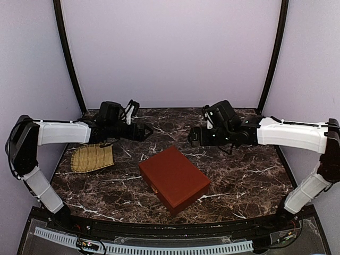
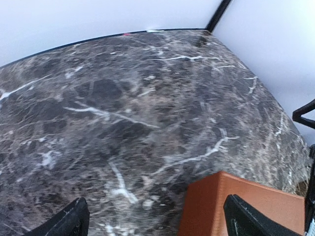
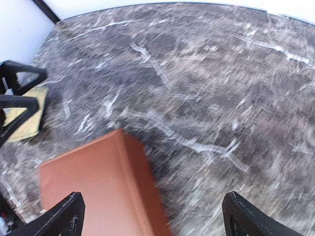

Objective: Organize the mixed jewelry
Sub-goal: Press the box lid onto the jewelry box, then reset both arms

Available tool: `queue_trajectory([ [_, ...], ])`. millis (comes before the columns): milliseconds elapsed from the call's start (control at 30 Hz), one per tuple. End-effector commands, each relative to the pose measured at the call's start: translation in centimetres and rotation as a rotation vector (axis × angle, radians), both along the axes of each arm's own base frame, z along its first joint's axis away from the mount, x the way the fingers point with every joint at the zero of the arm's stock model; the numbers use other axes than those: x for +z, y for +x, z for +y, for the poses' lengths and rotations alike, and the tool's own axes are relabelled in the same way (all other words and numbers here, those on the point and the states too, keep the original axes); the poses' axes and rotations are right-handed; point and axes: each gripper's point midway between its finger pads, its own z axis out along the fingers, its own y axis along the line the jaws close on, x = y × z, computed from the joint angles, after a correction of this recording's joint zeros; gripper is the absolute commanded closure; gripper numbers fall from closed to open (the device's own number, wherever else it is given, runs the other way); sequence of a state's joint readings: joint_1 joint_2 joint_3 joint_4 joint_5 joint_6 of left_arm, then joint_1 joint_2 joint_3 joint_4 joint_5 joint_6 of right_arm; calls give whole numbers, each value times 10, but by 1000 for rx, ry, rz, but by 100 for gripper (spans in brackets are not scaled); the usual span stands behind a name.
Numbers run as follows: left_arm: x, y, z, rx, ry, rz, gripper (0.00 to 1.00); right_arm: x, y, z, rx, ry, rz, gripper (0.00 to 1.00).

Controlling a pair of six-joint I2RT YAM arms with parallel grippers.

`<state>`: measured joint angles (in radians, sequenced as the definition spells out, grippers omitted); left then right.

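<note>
One seemingly shut red-brown box; left tool, right tool spread

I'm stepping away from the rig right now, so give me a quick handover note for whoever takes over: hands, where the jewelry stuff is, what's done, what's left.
Left hand: open, empty, raised over the table.
Right hand: open, empty, also raised, facing the left one.
Box: closed, mid-table, in front of both hands; neither touches it.
Mat: at the left edge, bare where it shows.
Jewelry: none visible in any view; possibly inside the box.
Done: nothing that shows.
Left: probably open the box, find the pieces, sort them all.
</note>
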<state>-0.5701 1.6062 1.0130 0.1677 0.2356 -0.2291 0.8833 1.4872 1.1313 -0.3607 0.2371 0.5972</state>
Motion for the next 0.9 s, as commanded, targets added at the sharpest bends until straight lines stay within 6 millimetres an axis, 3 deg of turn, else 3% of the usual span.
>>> queue_trajectory([
  [0,4,47,56,97,-16,-73,2,-3,58,-26,20,-43,-108,2],
  [200,-5,75,174,354,-12,-118,1,-20,110,-125,-103,11,-113,2],
  [267,-5,73,222,467,-38,-131,1,-23,119,-165,-175,21,-130,1],
  [400,-2,46,285,657,4,-216,1,-9,117,-242,-340,49,-246,2],
  [500,3,22,304,746,69,-318,1,2,101,-288,-458,62,-367,1],
  [533,3,15,308,765,81,-342,1,-3,91,-308,-512,54,-393,1],
  [633,-4,-3,311,780,103,-396,1,3,73,-339,-632,9,-502,2],
  [733,-11,-12,313,787,125,-434,1,-2,59,-356,-722,-33,-554,1],
  [867,-23,-13,309,752,142,-450,1,-18,53,-363,-749,-63,-585,1],
])
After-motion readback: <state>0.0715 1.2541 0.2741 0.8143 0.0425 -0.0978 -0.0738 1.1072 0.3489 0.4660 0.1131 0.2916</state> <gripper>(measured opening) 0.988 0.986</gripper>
